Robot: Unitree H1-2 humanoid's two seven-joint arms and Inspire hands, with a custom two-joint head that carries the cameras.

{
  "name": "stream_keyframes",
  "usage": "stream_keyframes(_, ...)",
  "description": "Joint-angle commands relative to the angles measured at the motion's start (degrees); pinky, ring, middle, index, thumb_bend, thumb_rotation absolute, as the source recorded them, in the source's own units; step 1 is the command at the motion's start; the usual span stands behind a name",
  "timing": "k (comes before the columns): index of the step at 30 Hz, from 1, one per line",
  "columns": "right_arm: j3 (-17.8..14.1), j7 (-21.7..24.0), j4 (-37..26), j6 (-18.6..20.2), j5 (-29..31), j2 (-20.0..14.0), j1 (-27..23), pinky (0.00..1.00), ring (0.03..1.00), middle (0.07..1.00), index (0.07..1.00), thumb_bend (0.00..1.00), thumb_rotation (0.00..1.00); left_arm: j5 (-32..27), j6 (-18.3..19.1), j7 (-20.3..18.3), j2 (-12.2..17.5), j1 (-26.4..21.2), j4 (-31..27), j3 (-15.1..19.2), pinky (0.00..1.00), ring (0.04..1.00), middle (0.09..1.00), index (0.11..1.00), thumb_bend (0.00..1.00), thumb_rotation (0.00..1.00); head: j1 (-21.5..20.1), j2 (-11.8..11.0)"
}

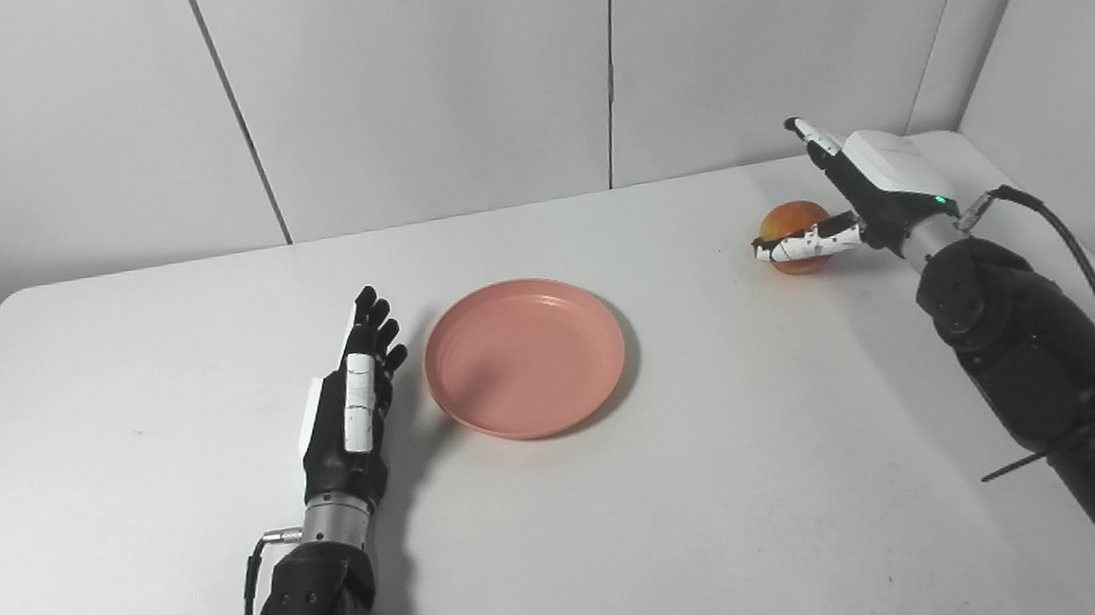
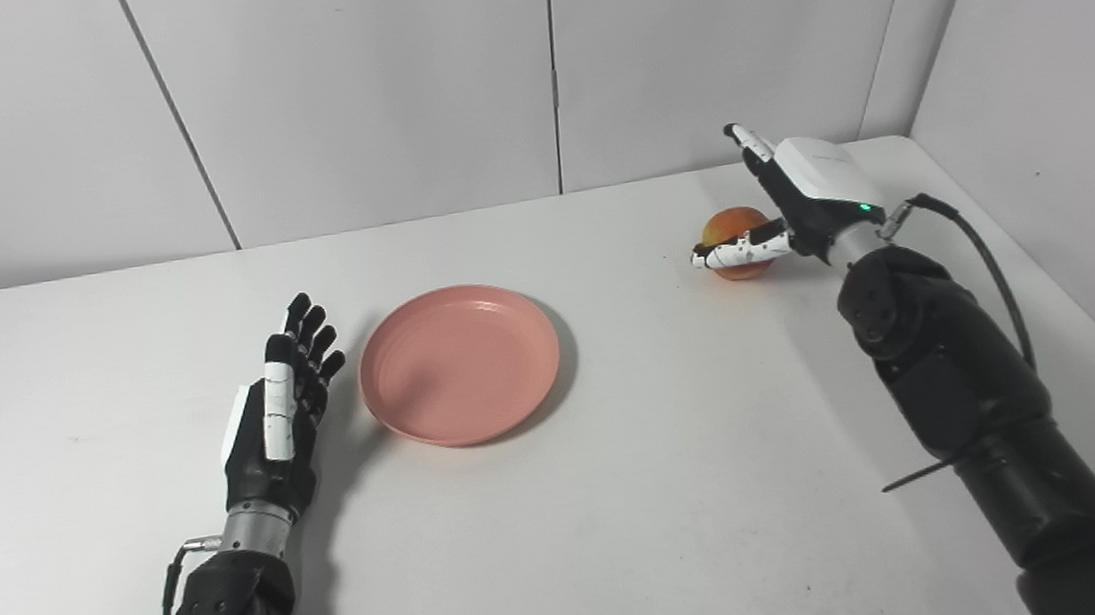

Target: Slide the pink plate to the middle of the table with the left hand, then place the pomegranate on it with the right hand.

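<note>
White counter (image 1: 206, 310), pink plate (image 1: 524, 355) resting near its middle.
Pomegranate (image 1: 793, 220) lies far right; right robot hand (image 1: 839, 204) spread apart around it, unclosed. Left robot hand (image 1: 355, 396) flat, empty, beside plate. Wrap fingers fully before lifting.

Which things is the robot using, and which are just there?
Using:
plate
pomegranate
left hand, open beside the plate
right hand, open at the pomegranate

Just there:
table
wall panels
</note>
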Motion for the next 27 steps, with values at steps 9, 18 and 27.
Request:
stream_keyframes(9, 2.5, -2.3, 1.9, -0.6, -2.4, -1.9, -4.1, 0.86, 0.924, 0.942, 0.963, 1.0, 0.39, 0.7, -1.3, 0.0, -0.4, -0.4, -2.0, -0.2, 0.96, 0.993, 1.0, 0.998, 0.77, 1.0, -0.3, 0.2)
stream_keyframes(18, 4.8, -2.6, 3.9, -2.2, -2.6, -2.1, -4.5, 0.87, 0.913, 0.931, 0.944, 1.0, 0.39, 0.5, -1.5, 0.2, -0.6, -0.7, -1.8, 0.1, 0.96, 0.987, 1.0, 1.0, 0.78, 1.0, -0.3, 0.1)
stream_keyframes(27, 6.5, -3.9, 3.9, -2.6, -3.2, -1.7, -4.5, 0.78, 0.838, 0.865, 0.871, 0.92, 0.19, 1.0, -0.6, 0.7, -0.8, -0.6, -2.8, 0.0, 0.95, 0.985, 1.0, 0.999, 0.79, 1.0, -0.4, 0.5)
